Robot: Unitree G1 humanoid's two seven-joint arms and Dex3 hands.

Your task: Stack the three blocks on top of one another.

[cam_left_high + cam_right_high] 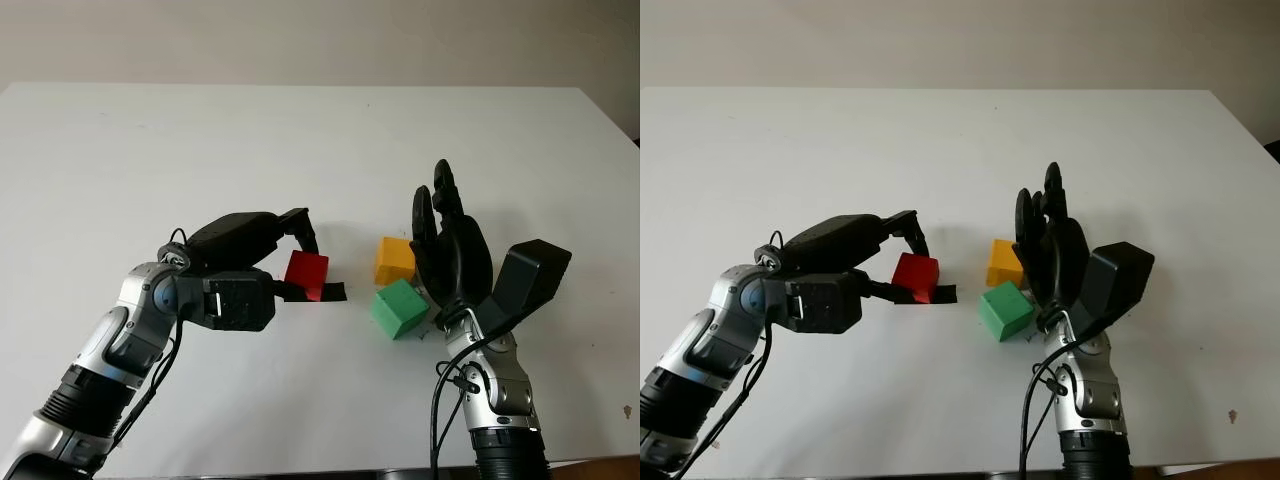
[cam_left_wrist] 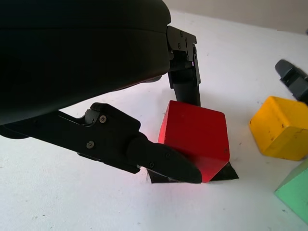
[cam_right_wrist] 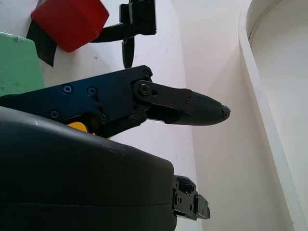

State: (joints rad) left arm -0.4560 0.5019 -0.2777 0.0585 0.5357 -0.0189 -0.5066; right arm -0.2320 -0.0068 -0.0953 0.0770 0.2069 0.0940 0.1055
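Letting go of the first one, by the look of it. Left hand (image 1: 300, 262) opening with the red block (image 1: 306, 274) between fingers, block low over the table (image 1: 150, 150) or touching it, can't tell. Yellow block (image 1: 394, 259) and green block (image 1: 399, 309) touching, just beside. Right hand (image 1: 450, 245) open, holding nothing, upright right beside those two. Next up probably: open fully, leave red there.

The right hand (image 3: 144, 108) is open, its black shell broad in the near view and one finger (image 3: 192, 108) reaching out over the white surface (image 3: 216, 57). Past it sit the red block (image 3: 70, 21) — between the left hand's fingers — and the edge of a green block (image 3: 17, 65), just beside each other. A sliver of yellow block (image 3: 77, 126) peeks out under the finger.
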